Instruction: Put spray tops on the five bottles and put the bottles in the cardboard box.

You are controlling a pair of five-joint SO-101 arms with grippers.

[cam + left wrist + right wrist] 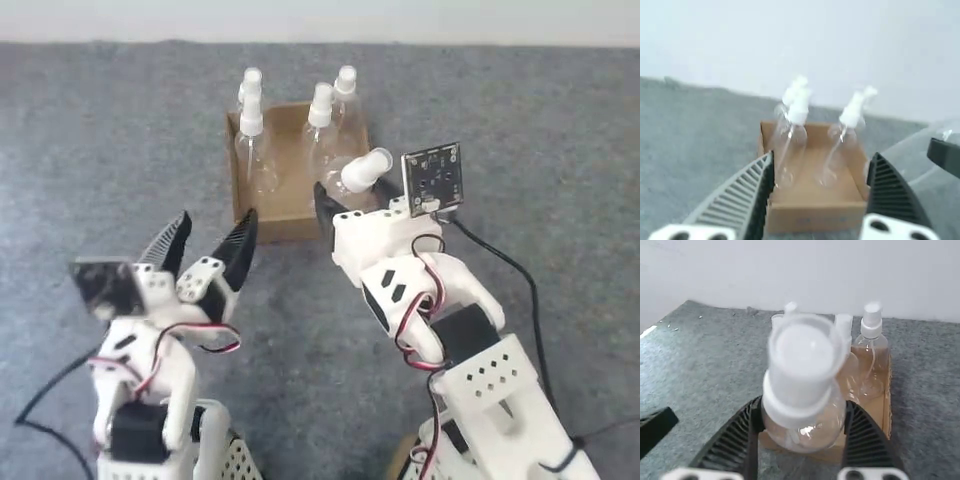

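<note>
Final step, I'd say: right gripper (802, 412) clamped on capped bottle (355, 175) over box (285, 225) lower-right corner, next lower upright, release; left gripper (215, 228) apart, empty.

You're working on a grey felt-covered table (560, 120). The cardboard box (285, 228) sits directly on it toward the far side, and a black cable (521, 272) trails across the felt.
</note>
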